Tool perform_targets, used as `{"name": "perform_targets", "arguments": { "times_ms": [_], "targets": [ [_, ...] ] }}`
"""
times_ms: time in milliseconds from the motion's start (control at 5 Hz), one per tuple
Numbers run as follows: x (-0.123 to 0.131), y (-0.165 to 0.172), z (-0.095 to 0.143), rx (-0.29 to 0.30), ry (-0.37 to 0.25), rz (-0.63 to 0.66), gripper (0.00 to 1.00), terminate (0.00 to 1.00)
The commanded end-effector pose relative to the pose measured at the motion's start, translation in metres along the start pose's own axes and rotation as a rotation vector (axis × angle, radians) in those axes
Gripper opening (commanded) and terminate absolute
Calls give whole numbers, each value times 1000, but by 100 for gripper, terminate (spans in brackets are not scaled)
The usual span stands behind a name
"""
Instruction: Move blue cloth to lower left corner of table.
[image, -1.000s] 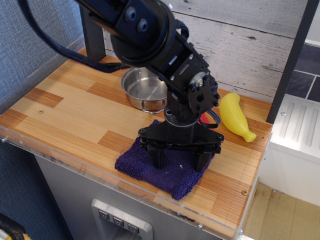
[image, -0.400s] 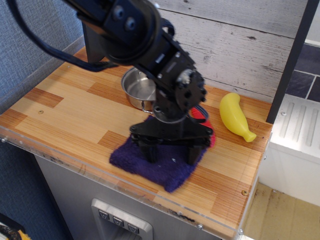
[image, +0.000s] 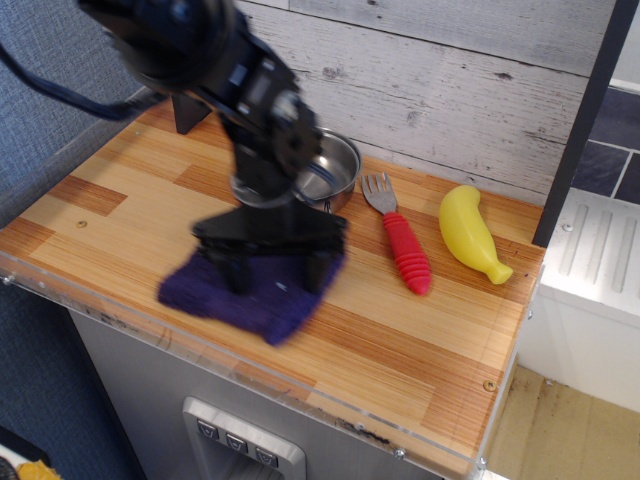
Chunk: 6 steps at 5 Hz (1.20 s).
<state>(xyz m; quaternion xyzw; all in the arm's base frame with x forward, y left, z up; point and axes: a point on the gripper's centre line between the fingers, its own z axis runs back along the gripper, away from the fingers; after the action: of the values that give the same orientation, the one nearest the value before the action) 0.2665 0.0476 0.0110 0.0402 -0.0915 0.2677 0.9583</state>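
The blue cloth (image: 275, 308), dark navy and fuzzy, lies near the front edge of the light wood table (image: 120, 205), left of centre. My gripper (image: 276, 274) points straight down onto it. Its two fingers stand wide apart, and both fingertips (image: 237, 277) press into the top of the cloth. The arm and gripper are motion-blurred. The back part of the cloth is hidden under the gripper.
A steel pot (image: 338, 165) stands just behind the gripper. A fork with a red handle (image: 406, 254) and a yellow banana (image: 468, 234) lie to the right. A clear acrylic strip (image: 300, 388) runs along the front edge. A dark post (image: 188, 108) stands at the back left.
The gripper and the cloth under it have slid left along the front of the table. The red-handled fork, mostly hidden before, now shows.
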Motion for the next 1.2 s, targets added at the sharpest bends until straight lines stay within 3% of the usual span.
{"name": "perform_targets", "arguments": {
  "times_ms": [0, 400, 1000],
  "targets": [
    [41, 67, -11, 18, 29, 106, 100, 0],
    [83, 118, -17, 6, 30, 189, 100, 0],
    [77, 82, 2, -45, -4, 101, 100, 0]
  ]
}}
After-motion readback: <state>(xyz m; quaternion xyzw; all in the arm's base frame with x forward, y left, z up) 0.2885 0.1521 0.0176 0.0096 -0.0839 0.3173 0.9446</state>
